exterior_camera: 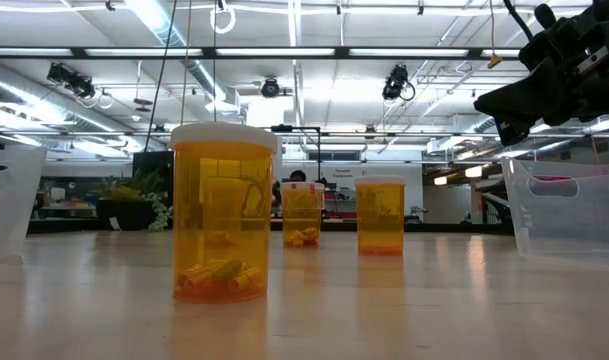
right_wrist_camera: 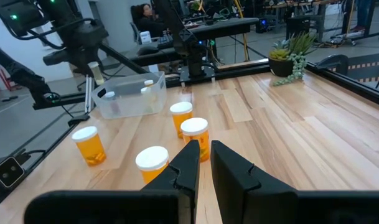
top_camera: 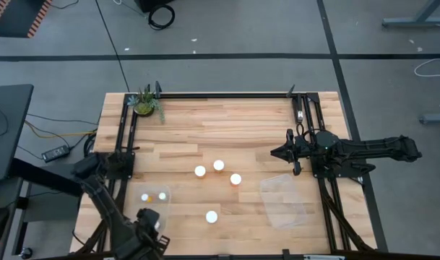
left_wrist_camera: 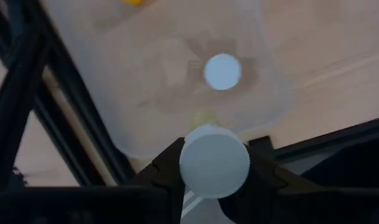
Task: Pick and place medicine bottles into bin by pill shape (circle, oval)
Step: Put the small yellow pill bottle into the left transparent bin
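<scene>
My left gripper point(top_camera: 153, 225) hangs at the table's near left, shut on a medicine bottle whose white cap point(left_wrist_camera: 214, 162) faces the wrist camera. It is above the near rim of the clear left bin point(top_camera: 154, 198). In that bin stands a white-capped bottle point(left_wrist_camera: 223, 71) beside an orange one point(top_camera: 153, 196). Several white-capped orange bottles stand upright mid-table point(top_camera: 200, 171) point(top_camera: 218, 165) point(top_camera: 235, 179) point(top_camera: 211, 216). My right gripper point(top_camera: 277, 153) waits shut and level at the right side, pointing toward the table's left. My left gripper pinches the bottle between its two fingers point(left_wrist_camera: 167, 171) at the sides of its top end, by the cap's rim point(left_wrist_camera: 187, 168). The fingers come from above and point down. The bottle hangs upright below them, lifted clear; its cap hides its body.
A second clear bin point(top_camera: 285, 201) sits at the near right. A green potted plant point(top_camera: 146, 103) stands at the far left corner. A black frame point(top_camera: 227, 94) runs along the table's far and side edges. Bare wood lies between the bottles and the far edge.
</scene>
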